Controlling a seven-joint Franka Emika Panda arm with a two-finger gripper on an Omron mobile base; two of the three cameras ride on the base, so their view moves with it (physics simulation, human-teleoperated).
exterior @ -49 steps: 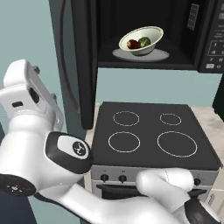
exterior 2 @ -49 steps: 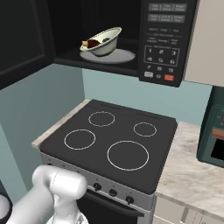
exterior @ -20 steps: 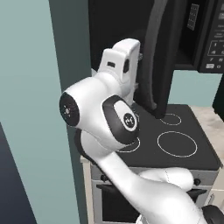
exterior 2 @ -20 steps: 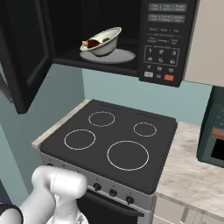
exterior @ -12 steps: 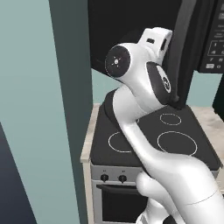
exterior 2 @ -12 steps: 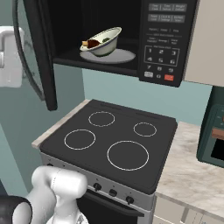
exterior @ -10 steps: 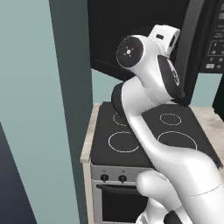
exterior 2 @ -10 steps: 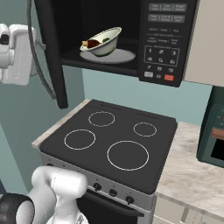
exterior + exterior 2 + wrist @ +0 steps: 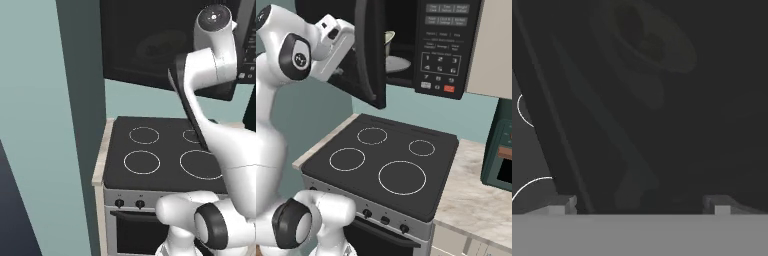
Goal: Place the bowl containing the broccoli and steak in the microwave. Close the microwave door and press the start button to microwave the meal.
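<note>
**My hand against a half-shut microwave door**

My gripper (image 9: 639, 202) is spread wide and holds nothing, its fingertips close to the microwave door (image 9: 363, 50). The door stands partly closed. Behind its dark window, the bowl (image 9: 389, 38) sits inside the microwave (image 9: 426, 45), above the stove (image 9: 383, 160).

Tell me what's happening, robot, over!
Jaws open, holding nothing, pressed up to the microwave door. Door partly swung shut. Bowl inside, dim through the window. Start button not pressed yet.
</note>
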